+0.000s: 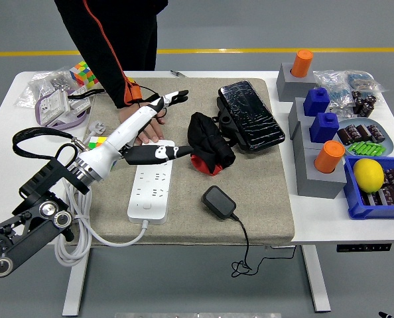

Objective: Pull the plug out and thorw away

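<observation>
The plug point(219, 201) — a black adapter block with a thin black cord point(250, 245) trailing off the near table edge — lies loose on the tan mat point(263, 165), clear of the white power strip point(150, 185) and well apart from the left hand point(154, 129), off to that hand's right and nearer the robot. The left hand hovers above the strip's far end with its fingers point(177, 95) spread and extended, holding nothing; the right hand is not in view. A person's hand point(142, 124) lies flat at the far end of the strip, just beneath and behind the robot's fingers, apparently steadying it. As a judgement, the adapter should handle as a small, rigid, fairly light body with a smooth plastic shell, so it may slip under a loose pinch; the cord is limp and will drag and swing behind it — it could snag on the mat's edge or on the table's near edge. The sensible hold is across the block's two broad sides, fingers wrapped around the body rather than the cord, since pulling by the cord would leave the block dangling. The black bundle with red point(210, 142) lies to the right of the hand, between it and the adapter's far side, and should be avoided on the reach.
</observation>
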### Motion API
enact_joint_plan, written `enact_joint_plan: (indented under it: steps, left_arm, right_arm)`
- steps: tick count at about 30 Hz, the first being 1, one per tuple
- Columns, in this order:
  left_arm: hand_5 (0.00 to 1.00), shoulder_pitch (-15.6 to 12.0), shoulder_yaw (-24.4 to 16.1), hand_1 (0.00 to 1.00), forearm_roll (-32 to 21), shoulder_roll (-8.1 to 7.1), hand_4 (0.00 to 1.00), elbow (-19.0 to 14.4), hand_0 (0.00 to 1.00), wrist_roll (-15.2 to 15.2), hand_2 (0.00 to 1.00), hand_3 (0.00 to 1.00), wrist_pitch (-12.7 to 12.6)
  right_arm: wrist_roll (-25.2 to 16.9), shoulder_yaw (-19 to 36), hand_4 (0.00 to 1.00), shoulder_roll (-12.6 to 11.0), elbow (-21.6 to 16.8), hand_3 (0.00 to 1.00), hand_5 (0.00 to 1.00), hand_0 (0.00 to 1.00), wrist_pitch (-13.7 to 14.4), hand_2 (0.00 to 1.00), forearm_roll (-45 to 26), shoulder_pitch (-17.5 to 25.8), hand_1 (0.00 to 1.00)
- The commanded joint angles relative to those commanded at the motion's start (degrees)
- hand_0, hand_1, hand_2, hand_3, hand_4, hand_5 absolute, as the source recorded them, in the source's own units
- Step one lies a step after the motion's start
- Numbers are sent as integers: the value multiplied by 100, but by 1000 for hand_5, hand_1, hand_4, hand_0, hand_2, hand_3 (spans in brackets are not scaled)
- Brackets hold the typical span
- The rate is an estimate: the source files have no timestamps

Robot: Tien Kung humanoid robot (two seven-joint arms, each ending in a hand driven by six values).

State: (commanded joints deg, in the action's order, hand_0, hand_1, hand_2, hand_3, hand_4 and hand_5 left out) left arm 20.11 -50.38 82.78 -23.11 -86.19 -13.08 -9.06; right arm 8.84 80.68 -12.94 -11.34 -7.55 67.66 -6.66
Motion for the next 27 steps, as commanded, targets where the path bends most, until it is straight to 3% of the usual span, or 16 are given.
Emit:
enact_joint_plan:
  steps: [3,5,6,11,12,17,18,27]
  left_arm:
    - [337,-277,-158,243,143,-130,933,-160,281,242,301,928,218]
    - [337,-515,-301,243,216,-208,933,-289,281,502,301,928,490]
    - [211,-628,-369,42,247,-237,710,-348,56,617,166,781,616]
    - [211,-985,-636,42,527,-347,710,-736,56,1411,166,781,1318]
    - [2,-1016,-662,51,590,-362,659,-844,53,1644,137,665,1465]
    - [2,-1012,-672,51,581,-352,659,-1109,53,2512,137,665,1838]
    - [2,-1001,-664,45,583,-338,603,-1115,49,2629,121,742,1899]
    - [2,-979,-520,42,618,-318,560,-1092,45,3243,117,746,2216]
  right_arm:
    - [0,27,994,0,0,596,452,635,2,682,12,7,675]
    - [2,30,994,3,1,596,452,635,-4,682,26,14,675]
    - [2,36,994,5,0,596,452,635,-4,682,35,19,675]
    - [5,49,994,17,1,596,452,635,-9,682,41,38,675]
    - [5,56,993,18,0,597,451,635,-8,682,41,38,675]
    - [5,51,993,7,-6,597,451,635,-1,682,20,30,675]
    - [4,43,994,5,-10,597,452,635,0,682,12,27,675]
    - [10,34,993,19,-5,596,452,635,-11,682,24,45,675]
